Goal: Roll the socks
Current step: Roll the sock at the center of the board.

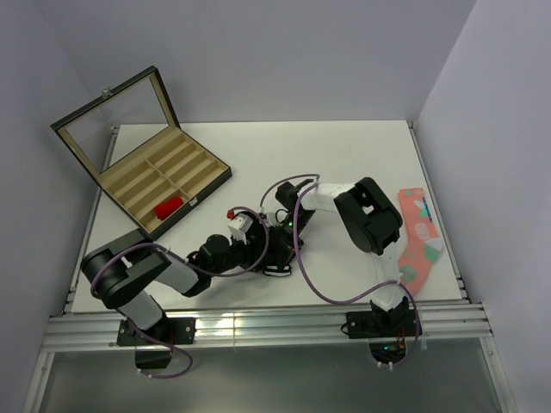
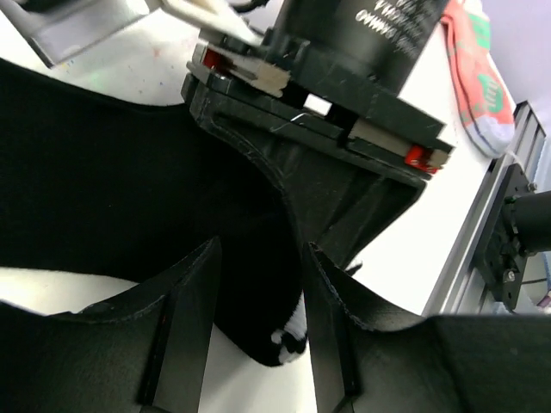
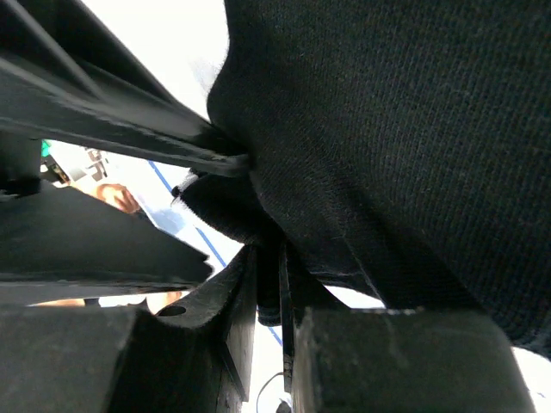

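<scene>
**White booth under soft, even light**

A white surface [image 1: 344, 155] is boxed in by plain pale grey walls [image 1: 284, 52] at the back and on both sides. An aluminium rail frame [image 1: 275, 329] runs along its near edge, with grey floor [image 1: 258, 383] below. Shadows are faint.

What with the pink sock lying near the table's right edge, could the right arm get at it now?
Probably not yet: the right gripper is shut on the black sock mid-table. The pink sock lies uncovered beside that arm.
</scene>
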`<control>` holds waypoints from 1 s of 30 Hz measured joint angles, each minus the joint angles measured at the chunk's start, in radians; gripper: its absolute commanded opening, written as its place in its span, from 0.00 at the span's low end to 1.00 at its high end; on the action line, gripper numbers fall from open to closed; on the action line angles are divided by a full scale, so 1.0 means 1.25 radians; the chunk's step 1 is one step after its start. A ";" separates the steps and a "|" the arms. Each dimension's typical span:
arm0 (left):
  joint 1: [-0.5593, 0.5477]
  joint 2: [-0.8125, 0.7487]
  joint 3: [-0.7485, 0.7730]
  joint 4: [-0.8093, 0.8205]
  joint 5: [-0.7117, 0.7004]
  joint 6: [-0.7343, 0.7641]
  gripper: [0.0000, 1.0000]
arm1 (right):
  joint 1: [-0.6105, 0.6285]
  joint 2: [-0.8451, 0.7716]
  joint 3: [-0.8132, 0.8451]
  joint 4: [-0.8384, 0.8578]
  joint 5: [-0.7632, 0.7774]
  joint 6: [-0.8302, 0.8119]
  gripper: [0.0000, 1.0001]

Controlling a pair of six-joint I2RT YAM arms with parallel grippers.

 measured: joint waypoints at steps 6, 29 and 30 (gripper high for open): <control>0.000 0.052 0.008 0.025 0.026 -0.013 0.48 | 0.000 0.000 0.000 0.000 0.002 0.000 0.17; 0.012 0.055 -0.031 0.070 0.107 -0.020 0.48 | 0.000 0.000 0.001 0.000 0.002 0.000 0.17; 0.012 0.054 -0.030 0.068 0.110 -0.020 0.48 | 0.000 0.000 0.001 0.000 0.002 0.000 0.17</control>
